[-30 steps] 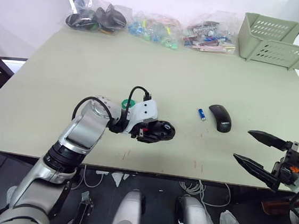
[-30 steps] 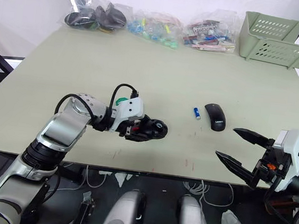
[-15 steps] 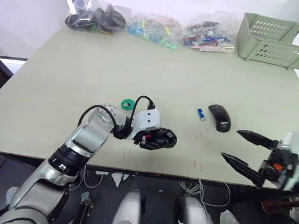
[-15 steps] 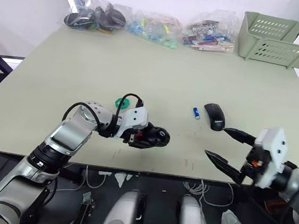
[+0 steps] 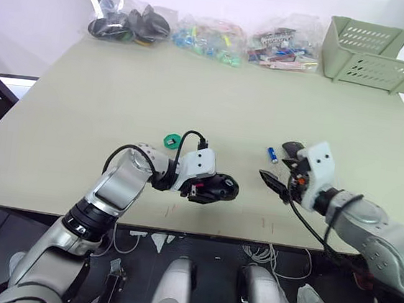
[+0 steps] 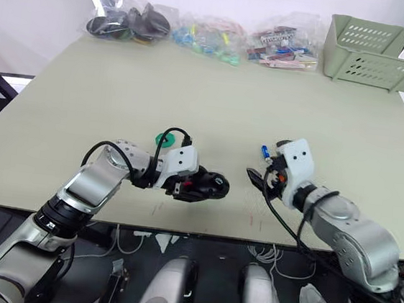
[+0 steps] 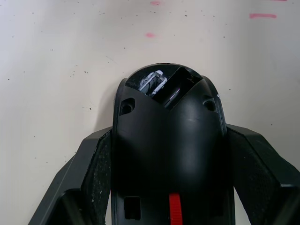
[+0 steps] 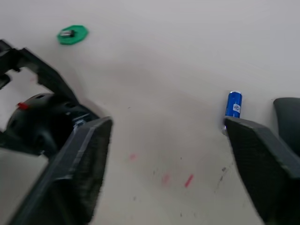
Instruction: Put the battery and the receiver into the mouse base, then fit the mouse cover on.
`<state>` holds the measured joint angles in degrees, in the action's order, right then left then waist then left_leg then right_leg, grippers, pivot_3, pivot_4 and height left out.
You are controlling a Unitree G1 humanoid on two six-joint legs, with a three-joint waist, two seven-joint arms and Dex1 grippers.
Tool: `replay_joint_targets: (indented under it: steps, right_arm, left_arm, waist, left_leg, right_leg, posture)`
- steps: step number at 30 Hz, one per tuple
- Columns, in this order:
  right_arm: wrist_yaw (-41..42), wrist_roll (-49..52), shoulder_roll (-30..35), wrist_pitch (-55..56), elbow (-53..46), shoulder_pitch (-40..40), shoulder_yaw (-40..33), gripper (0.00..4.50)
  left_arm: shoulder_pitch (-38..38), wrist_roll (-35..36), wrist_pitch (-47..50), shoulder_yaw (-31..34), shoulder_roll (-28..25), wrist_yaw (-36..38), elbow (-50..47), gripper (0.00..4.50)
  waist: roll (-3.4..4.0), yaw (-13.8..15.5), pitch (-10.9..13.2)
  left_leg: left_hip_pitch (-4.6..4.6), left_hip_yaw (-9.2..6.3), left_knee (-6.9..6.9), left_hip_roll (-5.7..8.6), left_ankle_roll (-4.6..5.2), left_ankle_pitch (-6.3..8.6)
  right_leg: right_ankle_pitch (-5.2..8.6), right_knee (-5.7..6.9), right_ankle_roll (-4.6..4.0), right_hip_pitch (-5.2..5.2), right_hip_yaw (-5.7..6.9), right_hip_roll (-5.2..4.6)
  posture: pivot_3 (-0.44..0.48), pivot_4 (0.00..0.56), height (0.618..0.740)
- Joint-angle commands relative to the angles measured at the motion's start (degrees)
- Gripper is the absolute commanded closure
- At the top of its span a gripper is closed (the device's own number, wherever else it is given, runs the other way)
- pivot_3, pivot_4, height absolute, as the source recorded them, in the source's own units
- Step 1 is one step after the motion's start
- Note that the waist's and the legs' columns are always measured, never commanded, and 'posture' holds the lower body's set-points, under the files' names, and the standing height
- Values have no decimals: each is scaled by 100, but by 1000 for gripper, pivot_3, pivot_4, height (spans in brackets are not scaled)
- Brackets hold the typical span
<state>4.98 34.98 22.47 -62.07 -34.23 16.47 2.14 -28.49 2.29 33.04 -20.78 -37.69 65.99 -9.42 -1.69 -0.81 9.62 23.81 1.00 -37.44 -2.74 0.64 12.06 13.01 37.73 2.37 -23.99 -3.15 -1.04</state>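
Left gripper [image 7: 166, 187] holds black base [image 5: 216, 187], red bit showing, low centre | right gripper [image 8: 164, 159] wide open, empty | small blue battery [image 5: 272, 154] right of centre, beside cover [image 8: 288, 117]

The palm-sized black plastic mouse base [image 7: 168, 154] showed a red strip; the small cylindrical battery [image 8: 233, 104] was blue; the scalloped disc [image 8: 72, 34] green.

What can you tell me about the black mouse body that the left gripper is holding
The black plastic mouse base sits clamped between the left gripper's two black fingers, low over the pale table near its front edge. Its top is uncovered, showing an open compartment with a silvery part, two screw holes and a small red piece.
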Motion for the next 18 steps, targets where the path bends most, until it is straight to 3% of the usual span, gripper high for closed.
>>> replay_joint_targets:
  steps: [1,2,18]
  right_arm:
    - [-559,-548,-351,-55,316,344,165,2727]
    - [-614,-648,-440,-65,391,399,193,3325]
    - [-779,-1690,-1239,294,1295,672,223,3325]
  left_arm:
    - [110,-7,157,-48,-50,-116,-70,1423]
    - [123,-6,161,-55,-61,-127,-94,1423]
    - [159,96,395,-93,-110,-277,-323,1423]
  waist:
    - [1,1,0]
    - [0,7,0]
    - [2,-28,1]
  left_leg:
    - [0,2,2,1,0,0]
    - [3,3,3,2,0,0]
    - [-1,5,10,0,1,0]
  right_leg:
    - [0,0,0,-1,-2,0]
    - [0,0,0,-5,-3,1]
    - [1,0,2,-7,-4,3]
  posture:
    - [0,150,740]
    - [0,150,740]
    - [0,150,740]
